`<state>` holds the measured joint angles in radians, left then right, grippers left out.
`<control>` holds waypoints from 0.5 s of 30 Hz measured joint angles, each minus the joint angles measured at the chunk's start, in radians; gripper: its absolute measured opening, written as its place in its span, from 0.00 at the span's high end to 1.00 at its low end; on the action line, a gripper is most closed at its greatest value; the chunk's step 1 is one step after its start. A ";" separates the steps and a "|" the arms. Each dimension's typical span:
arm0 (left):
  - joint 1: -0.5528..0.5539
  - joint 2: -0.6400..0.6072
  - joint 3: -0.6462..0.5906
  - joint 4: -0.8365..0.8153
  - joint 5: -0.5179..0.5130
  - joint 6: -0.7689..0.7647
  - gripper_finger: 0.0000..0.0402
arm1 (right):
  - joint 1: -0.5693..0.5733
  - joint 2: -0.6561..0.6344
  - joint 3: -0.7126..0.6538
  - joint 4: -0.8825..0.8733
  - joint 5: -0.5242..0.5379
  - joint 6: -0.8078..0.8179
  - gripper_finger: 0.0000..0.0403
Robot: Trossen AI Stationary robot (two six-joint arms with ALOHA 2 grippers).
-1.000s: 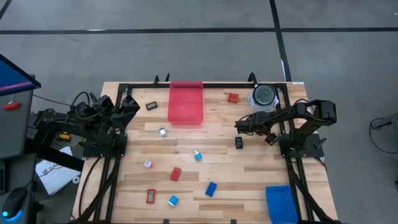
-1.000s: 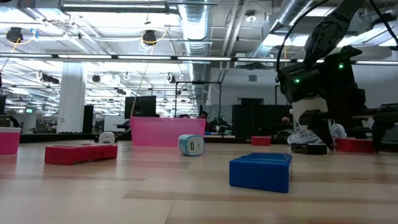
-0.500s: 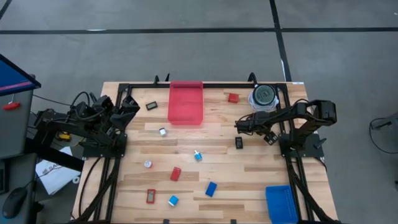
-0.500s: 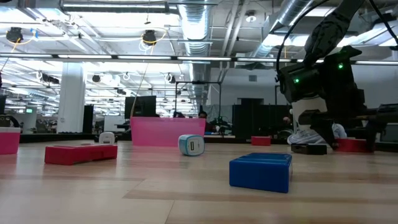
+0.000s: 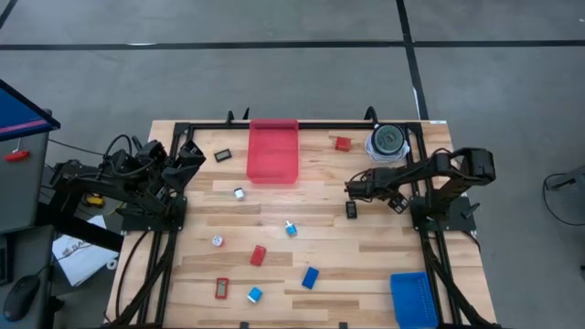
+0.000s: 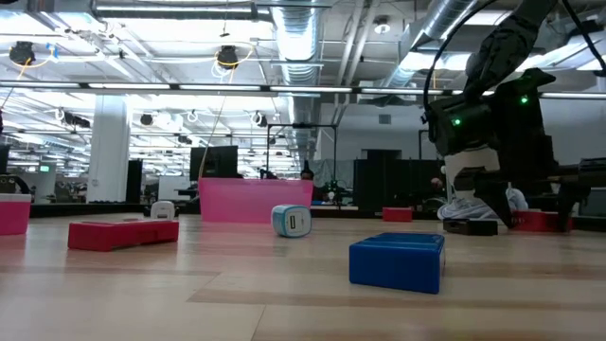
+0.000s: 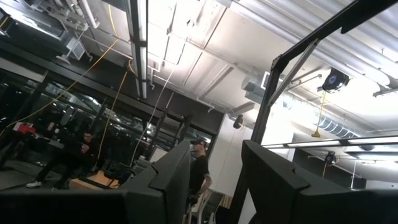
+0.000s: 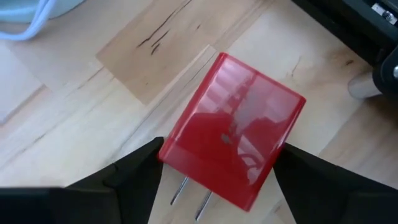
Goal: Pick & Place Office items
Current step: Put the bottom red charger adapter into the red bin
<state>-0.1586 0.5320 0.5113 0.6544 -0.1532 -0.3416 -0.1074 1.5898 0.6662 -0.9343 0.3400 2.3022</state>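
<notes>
1. Closing on a glossy red plastic plug block (image 8: 233,124) with two metal prongs, the right gripper (image 8: 221,162) has its dark fingers pressed against opposite sides of the block. It is over the pale wooden slat table (image 5: 366,256), well to the right of the translucent red rectangular tray (image 5: 273,151).
2. The left gripper (image 7: 214,180) waits high above the table to the left of that red tray. Its two fingers stand apart with nothing between them.
3. Counted from above, the other small pieces are:
   - two flat black rectangles (image 5: 222,155), one just left of the red tray and one well to its right, just below the right gripper;
   - three red blocks (image 5: 259,255), one to the tray's right and two below it;
   - one solid blue block (image 5: 311,277) below the tray;
   - three pale blue-white cubes (image 5: 291,228) below the tray;
   - one tiny whitish round piece (image 5: 218,241) below and left of the tray.
4. A ribbed blue rectangular tray (image 5: 413,299) lies at the corner farthest from the red tray. A round grey-and-white disc (image 5: 388,141) sits to the red tray's right.
5. The table has a black frame and stands on a grey concrete floor. Beyond it the room has exposed ducts, cables and strip lights.
</notes>
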 joint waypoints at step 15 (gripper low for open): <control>0.000 0.000 0.000 0.000 -0.003 0.000 0.64 | 0.211 0.001 0.063 0.041 -0.074 -0.033 0.29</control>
<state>-0.1585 0.5320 0.5111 0.6544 -0.1566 -0.3416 0.1035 1.5906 0.7292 -0.8932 0.2661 2.2689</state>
